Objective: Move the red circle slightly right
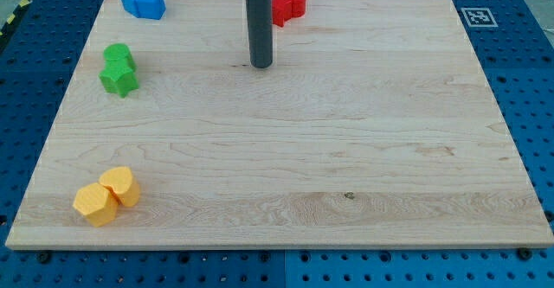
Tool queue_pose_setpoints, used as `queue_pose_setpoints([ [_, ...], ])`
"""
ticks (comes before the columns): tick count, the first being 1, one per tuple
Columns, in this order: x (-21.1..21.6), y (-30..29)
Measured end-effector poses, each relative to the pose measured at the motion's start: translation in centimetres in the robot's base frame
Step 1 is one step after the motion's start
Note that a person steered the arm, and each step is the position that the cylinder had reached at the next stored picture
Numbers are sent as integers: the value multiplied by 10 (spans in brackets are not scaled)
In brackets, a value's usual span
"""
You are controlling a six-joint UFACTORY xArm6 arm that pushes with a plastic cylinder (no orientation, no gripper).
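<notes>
The red blocks (288, 4) sit at the view's top centre of the wooden board (286, 132), partly hidden behind the rod; a rounded red piece shows on the right, and which one is the circle I cannot tell. My tip (261, 65) rests on the board below and slightly left of the red blocks, apart from them.
Two blue blocks (143, 3) lie touching at the top left. Two green blocks (119, 69) sit together at the left edge. Two yellow blocks (106, 195) sit together at the bottom left. A fiducial marker (475, 16) is at the top right corner.
</notes>
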State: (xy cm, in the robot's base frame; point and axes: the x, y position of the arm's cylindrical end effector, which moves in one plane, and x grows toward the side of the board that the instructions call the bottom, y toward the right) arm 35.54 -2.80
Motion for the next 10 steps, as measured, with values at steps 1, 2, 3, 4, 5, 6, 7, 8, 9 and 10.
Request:
queue_pose_setpoints([
  [1, 0, 0],
  [2, -6, -7],
  [3, -26, -37],
  [4, -57, -59],
  [5, -99, -63],
  [6, -116, -63],
  [7, -117, -64],
  [8, -120, -58],
  [9, -142, -51],
  [10, -156, -44],
])
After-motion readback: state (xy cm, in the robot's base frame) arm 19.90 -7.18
